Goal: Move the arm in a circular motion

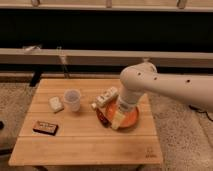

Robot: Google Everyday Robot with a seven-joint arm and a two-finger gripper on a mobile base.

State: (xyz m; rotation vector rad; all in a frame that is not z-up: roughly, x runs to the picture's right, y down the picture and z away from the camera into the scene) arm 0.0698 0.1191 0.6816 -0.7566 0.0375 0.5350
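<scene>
The cream-white arm (165, 85) reaches in from the right edge over the wooden table (85, 140). It is a thick smooth tube with small dark holes and a rounded joint. From the joint it bends down to the gripper (117, 121), a pale yellowish tip that hangs over the orange plate (134, 119) at the table's right middle.
A clear plastic cup (72, 99) stands left of centre. A small white block (55, 104) lies to its left. A dark flat packet (45, 128) lies at the front left. A white bottle (107, 96) and a dark red item (102, 116) lie beside the plate. A long bench runs behind the table.
</scene>
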